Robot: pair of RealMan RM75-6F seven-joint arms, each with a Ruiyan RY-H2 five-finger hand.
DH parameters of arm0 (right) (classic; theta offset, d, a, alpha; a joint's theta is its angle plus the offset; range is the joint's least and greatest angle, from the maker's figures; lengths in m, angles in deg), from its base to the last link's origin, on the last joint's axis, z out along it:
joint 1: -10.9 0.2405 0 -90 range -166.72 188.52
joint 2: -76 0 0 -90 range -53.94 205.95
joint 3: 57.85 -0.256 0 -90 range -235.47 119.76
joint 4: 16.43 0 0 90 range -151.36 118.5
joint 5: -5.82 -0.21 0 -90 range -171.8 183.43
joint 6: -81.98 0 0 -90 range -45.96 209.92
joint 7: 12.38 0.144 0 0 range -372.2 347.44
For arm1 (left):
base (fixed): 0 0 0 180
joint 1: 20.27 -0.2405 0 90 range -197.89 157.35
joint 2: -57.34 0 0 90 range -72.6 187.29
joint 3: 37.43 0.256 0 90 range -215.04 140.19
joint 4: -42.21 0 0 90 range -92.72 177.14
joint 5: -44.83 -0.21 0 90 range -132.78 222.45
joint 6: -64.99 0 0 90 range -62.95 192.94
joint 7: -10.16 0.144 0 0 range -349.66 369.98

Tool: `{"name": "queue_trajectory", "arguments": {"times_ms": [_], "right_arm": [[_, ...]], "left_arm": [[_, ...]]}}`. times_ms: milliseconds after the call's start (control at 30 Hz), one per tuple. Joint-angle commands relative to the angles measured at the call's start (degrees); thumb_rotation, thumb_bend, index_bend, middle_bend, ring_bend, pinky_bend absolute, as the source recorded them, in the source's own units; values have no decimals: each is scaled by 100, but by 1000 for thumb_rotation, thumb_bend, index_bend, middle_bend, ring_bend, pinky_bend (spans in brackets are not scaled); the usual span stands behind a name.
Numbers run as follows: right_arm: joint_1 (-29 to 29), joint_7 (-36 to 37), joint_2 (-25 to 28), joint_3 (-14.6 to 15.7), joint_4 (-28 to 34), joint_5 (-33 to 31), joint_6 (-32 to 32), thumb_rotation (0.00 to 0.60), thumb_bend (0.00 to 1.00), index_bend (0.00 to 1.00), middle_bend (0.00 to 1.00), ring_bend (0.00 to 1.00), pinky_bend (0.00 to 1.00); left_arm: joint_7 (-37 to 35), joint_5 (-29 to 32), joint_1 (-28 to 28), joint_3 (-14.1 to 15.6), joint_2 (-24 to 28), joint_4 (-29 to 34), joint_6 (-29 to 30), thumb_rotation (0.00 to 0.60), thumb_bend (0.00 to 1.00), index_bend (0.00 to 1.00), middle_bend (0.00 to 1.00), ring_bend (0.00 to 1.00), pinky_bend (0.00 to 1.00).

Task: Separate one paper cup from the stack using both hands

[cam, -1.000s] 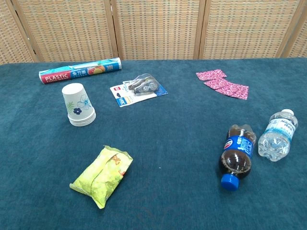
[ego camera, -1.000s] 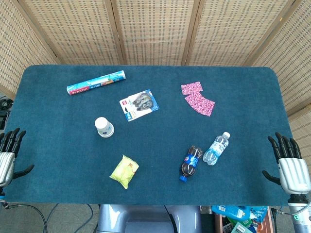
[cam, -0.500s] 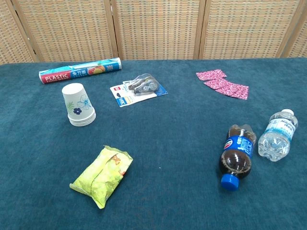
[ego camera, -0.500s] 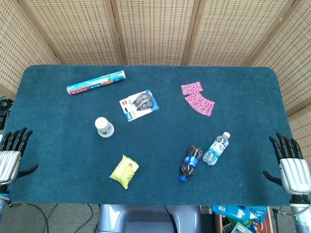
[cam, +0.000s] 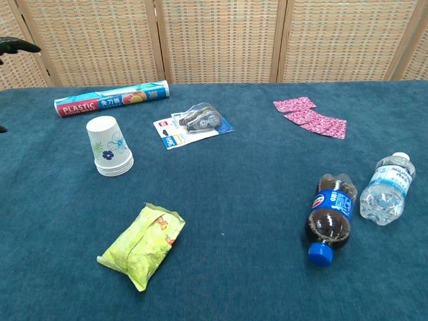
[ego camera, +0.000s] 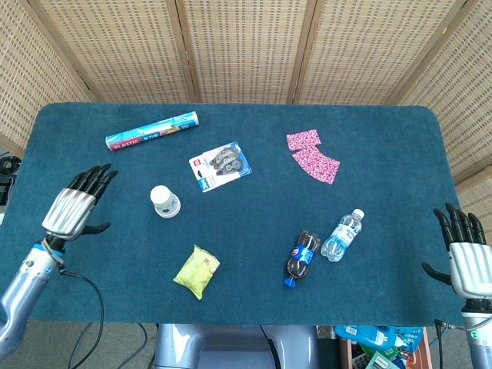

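Observation:
A stack of white paper cups with a blue flower print stands upside down on the left half of the blue table. My left hand hovers open to the left of the stack, fingers spread, well apart from it; only a dark fingertip of it shows at the chest view's left edge. My right hand is open at the table's right edge, far from the cups, and outside the chest view.
A plastic-wrap roll, a blister pack and pink packets lie at the back. A green snack bag, a cola bottle and a water bottle lie toward the front.
My left hand has swung in from the table's left edge, up and toward the cup stack. My right hand has slid slightly outward. The objects have not moved.

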Motion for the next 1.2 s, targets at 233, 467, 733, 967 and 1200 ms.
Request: {"name": "queue_trajectory", "arguments": {"times_ms": [233,467,733,967,1200], "right_arm": [[36,-21,-74,-79,-194,-295,171,600,0,0,0,0,0],[49,-18,-100,-105,-247,-434,261,600,0,0,0,0,0],[65,-19,-104,-113,-259,-491,315,600,0,0,0,0,0],[65,18,-97,-125,-277,-526,331,600,0,0,0,0,0],[62,68,-80,-141,-291,-548,329,600,0,0,0,0,0]], "left_arm": [[479,790,1062,-259,-650,-626,-1350,600,178,125,150,154,249],[364,937,1331,-205,-1032,-1107,-1545,600,178,189,185,185,272],[244,938,1495,-100,-1233,-1311,-1609,600,178,233,223,227,296],[348,983,1601,-48,-1383,-1386,-1617,600,178,365,333,313,360],[678,1181,1698,-71,-1597,-1531,-1529,600,178,460,418,389,435]]}}
